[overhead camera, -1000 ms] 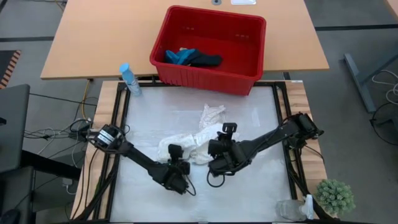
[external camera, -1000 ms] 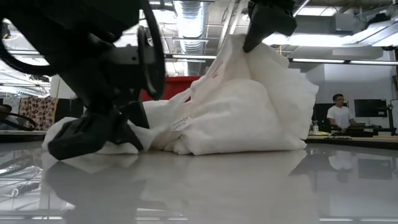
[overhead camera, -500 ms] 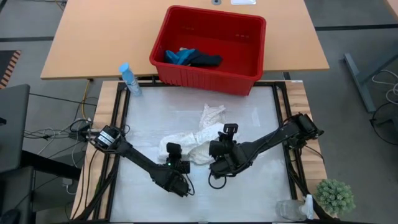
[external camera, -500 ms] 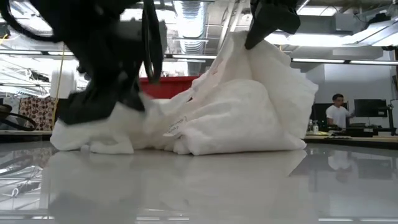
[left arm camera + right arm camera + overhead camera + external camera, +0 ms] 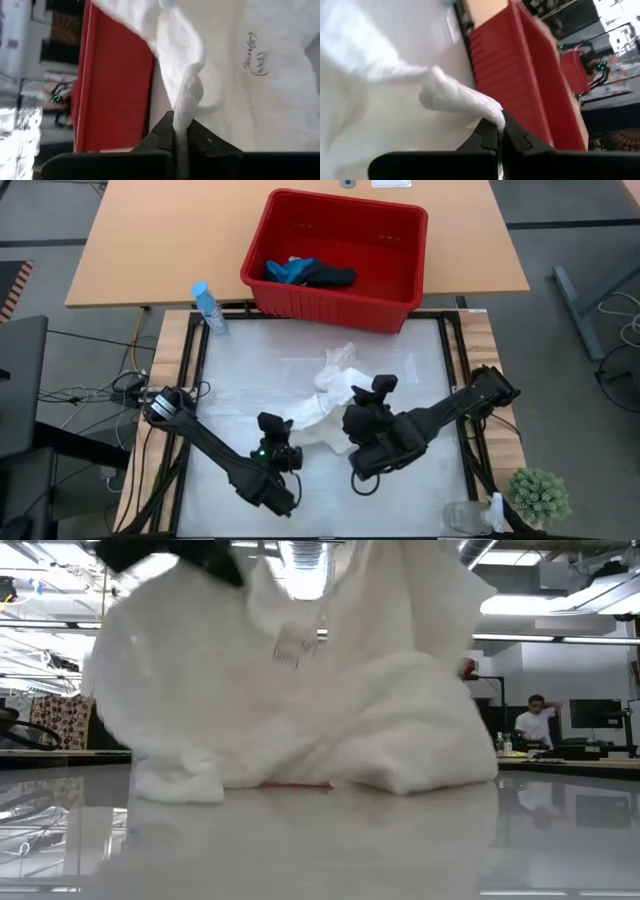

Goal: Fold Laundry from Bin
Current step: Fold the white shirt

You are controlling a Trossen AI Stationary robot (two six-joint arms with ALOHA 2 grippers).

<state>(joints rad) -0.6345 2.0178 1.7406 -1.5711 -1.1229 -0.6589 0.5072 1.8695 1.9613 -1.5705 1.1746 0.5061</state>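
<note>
The white lacy garment (image 5: 325,395) hung bunched over the middle of the surface (image 5: 230,370), at 6 o'clock from the red bin (image 5: 400,275). The left pincer (image 5: 180,140) pinched one fold of it, the right pincer (image 5: 501,134) another. The navy item (image 5: 330,277) and teal item (image 5: 290,270) lay in the bin.

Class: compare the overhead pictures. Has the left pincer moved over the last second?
Yes. The left pincer, shut on the large white lacy cloth, has lifted and shifted slightly toward the red rectangular plastic bin.

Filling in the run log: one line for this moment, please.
left gripper: shut on white cloth | right gripper: shut on white cloth | cloth: lifted, partly on table | bin: holds teal, dark items
</note>
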